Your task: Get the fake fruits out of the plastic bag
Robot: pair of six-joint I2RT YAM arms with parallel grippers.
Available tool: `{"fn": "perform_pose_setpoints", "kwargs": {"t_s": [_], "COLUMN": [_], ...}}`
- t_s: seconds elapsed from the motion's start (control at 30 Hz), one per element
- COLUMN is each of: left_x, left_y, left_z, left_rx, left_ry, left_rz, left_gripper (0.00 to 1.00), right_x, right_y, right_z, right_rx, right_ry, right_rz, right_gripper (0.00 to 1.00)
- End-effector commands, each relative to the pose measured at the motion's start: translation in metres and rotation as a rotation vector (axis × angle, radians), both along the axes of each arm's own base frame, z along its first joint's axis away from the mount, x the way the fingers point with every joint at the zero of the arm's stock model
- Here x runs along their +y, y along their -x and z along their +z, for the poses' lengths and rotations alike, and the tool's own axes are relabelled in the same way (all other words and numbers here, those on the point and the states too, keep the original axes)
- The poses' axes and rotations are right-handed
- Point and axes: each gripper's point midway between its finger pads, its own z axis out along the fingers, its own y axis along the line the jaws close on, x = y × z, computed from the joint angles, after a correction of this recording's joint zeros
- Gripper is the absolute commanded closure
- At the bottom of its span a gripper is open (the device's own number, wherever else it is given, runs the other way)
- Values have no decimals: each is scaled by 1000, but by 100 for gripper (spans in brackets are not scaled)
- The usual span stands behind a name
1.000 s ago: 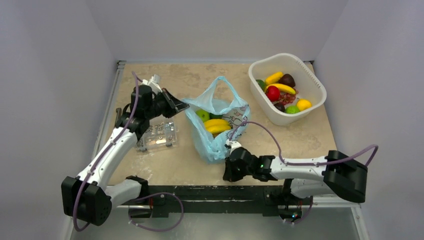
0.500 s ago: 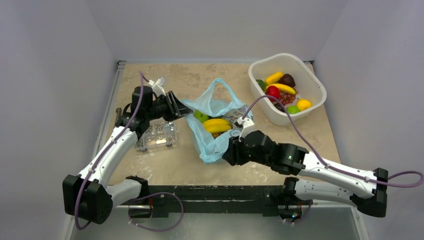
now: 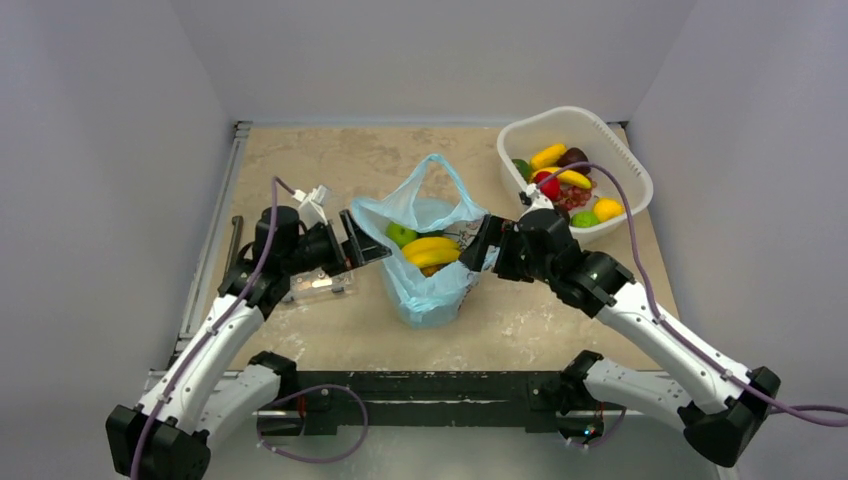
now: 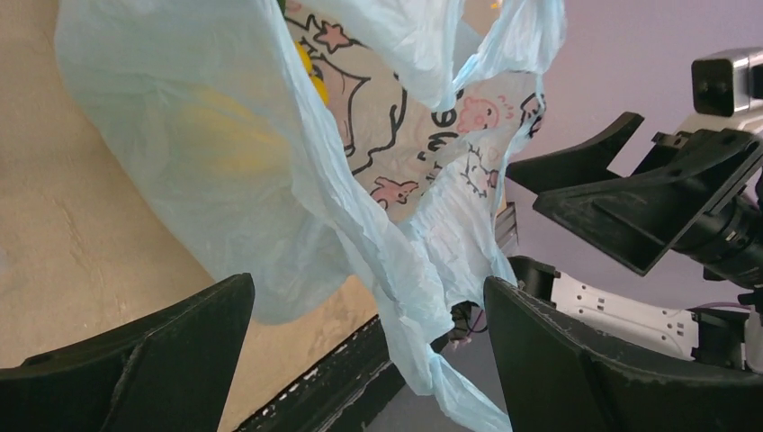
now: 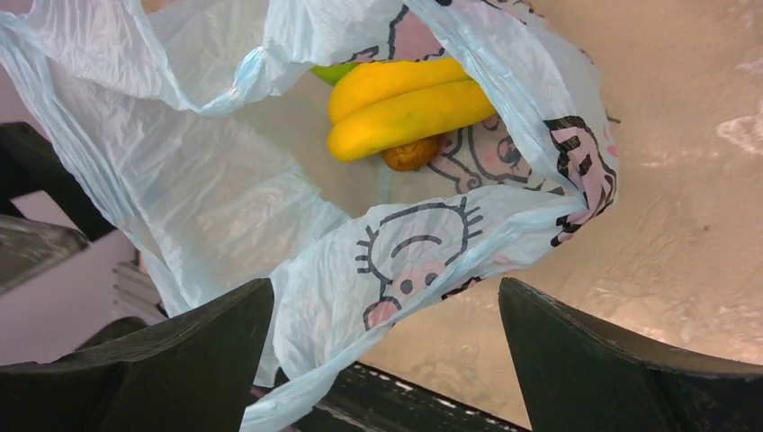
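The light-blue plastic bag [image 3: 428, 296] with its cartoon print stands mouth-up in the middle of the table. Inside it lie fake fruits: a green apple [image 3: 402, 234], yellow bananas [image 3: 432, 250] and a small orange piece [image 5: 411, 155]. My left gripper [image 3: 362, 238] is open at the bag's left rim. The right gripper [image 3: 484, 243] is open at its right rim. In the left wrist view the bag's edge [image 4: 423, 297] hangs between the wide jaws of my left gripper [image 4: 367, 286]. In the right wrist view the printed rim [image 5: 405, 270] sits between the spread jaws of my right gripper [image 5: 385, 286].
A white slotted basket [image 3: 560, 112] at the back right holds several other toy fruits. A clear flat box of small parts [image 3: 322, 285] lies under the left arm's wrist. Walls close in the table on three sides.
Both grippers went from shut to open. The right arm swung from the bag's front corner up to its right rim. The left gripper shifted nearer along the left rim.
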Motion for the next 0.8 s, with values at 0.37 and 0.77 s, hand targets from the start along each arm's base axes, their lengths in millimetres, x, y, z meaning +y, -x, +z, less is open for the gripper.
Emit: {"fn": "perform_pose_setpoints", "kwargs": {"t_s": [0.37, 0.77], "left_x": [-52, -76], "left_y": [-6, -27], "left_z": [-18, 88], "left_rx": [120, -249], "left_ry": [116, 510], "left_rz": [-10, -146], "left_gripper": [51, 96], "right_x": [55, 93], "right_y": [31, -5], "right_z": [-33, 60], "right_rx": [278, -134], "right_ry": [-476, -848], "right_rz": [87, 459], "right_gripper": [20, 100]}}
